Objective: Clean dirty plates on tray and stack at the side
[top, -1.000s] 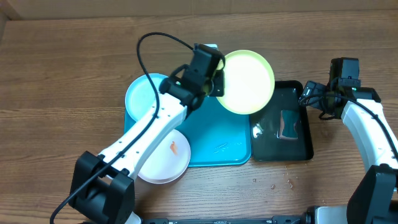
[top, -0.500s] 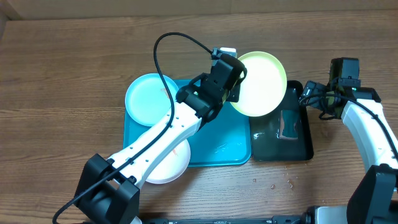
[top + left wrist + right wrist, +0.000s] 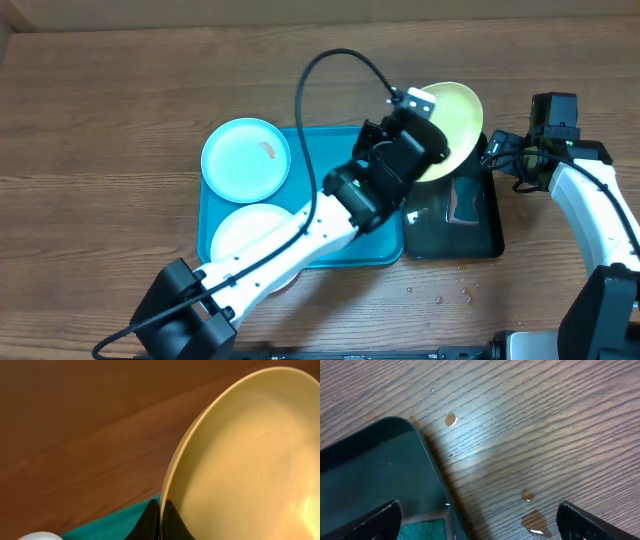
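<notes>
- The left gripper (image 3: 161, 520) clamps the rim of the yellow-green plate (image 3: 458, 105), its two fingers pinched nearly together on the thin edge.
- The plate sits steeply tilted, right of the desk's (image 3: 100, 100) centre and towards the far edge. From overhead it overlaps the far end of the black tray (image 3: 430, 238).
- In the left wrist view the plate's pale inner face fills the right side of the picture, with bare wood behind it and a strip of the turquoise tray (image 3: 330, 150) below.
- The light blue plate (image 3: 246, 158) lies flat in the turquoise tray's far-left corner and carries a small orange-red smear (image 3: 268, 150).
- The white plate (image 3: 250, 235) lies in the tray's near-left corner, just beside the blue one and partly under the left arm.
- The turquoise tray sits at the middle of the desk, with the black tray against its right side.
- The black tray is wet and holds a sponge (image 3: 462, 200).
- The right gripper (image 3: 480, 522) hangs by the black tray's far-right corner, near the desk's right edge, with its fingers spread wide and nothing between them.
- Water drops (image 3: 451, 419) dot the wood beside that corner.
</notes>
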Action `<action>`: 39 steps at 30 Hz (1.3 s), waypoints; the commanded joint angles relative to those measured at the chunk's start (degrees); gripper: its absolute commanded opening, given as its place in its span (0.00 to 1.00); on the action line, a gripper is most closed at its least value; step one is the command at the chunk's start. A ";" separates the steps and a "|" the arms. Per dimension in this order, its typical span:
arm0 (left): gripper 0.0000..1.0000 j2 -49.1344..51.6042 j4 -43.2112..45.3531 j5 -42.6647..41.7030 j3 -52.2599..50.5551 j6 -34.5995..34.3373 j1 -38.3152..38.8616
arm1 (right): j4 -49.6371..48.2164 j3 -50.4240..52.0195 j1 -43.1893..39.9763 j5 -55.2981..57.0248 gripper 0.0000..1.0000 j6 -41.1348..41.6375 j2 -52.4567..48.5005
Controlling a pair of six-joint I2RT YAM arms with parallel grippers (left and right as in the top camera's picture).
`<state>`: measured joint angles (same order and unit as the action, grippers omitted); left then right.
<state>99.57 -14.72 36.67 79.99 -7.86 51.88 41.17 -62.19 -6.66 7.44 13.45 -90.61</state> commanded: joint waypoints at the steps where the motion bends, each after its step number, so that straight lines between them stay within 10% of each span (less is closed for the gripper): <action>1: 0.04 0.46 3.02 10.84 1.42 10.47 2.34 | -0.33 -0.87 -0.02 -0.17 1.00 0.31 0.59; 16: 0.04 0.46 19.39 19.67 1.42 33.62 8.17 | -0.33 -0.87 -0.02 -0.20 1.00 0.31 0.59; 39: 0.04 0.46 20.76 19.23 1.40 33.77 8.11 | -0.33 -0.87 -0.02 -0.20 1.00 0.31 0.59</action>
<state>99.66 5.65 55.11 80.05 25.96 59.81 41.17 -62.19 -6.66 7.42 13.47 -90.61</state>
